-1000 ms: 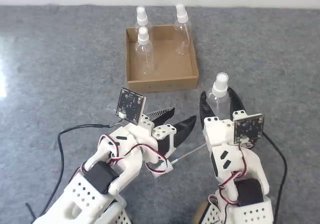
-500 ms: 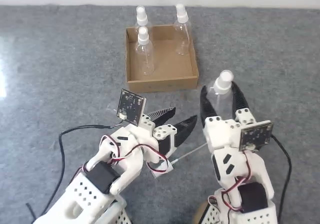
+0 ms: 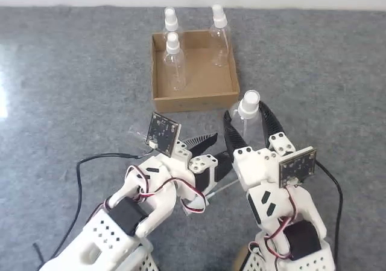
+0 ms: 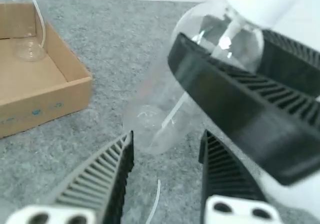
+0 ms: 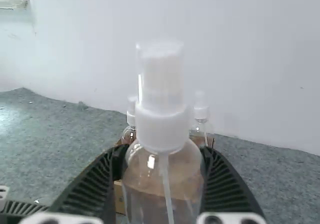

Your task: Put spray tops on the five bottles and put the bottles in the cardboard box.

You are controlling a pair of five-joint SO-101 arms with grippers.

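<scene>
Gripping capped bottle [image 3: 251, 125] roughly upright in right jaws, just outside near wall of cardboard box [image 3: 196, 101]; left jaws parted, empty, alongside; needs lifting forward over wall.

The cardboard box [image 3: 196, 101], shallow, brown and open-topped, sat toward the middle of the counter's far edge. Three clear bottles, each capped in white, stood upright at it: the near bottle [image 3: 174, 66] inside by the left wall, the far-left bottle [image 3: 170, 22] at the box's far-left corner, and the far-right bottle [image 3: 220, 38] at its far-right corner. The held bottle [image 3: 251, 125], clear, wore a white spray top [image 3: 248, 102] with a thin dip tube inside. It stood upright, clamped between the black fingers of the right gripper [image 3: 246, 113], just off the box's near-right corner.
</scene>
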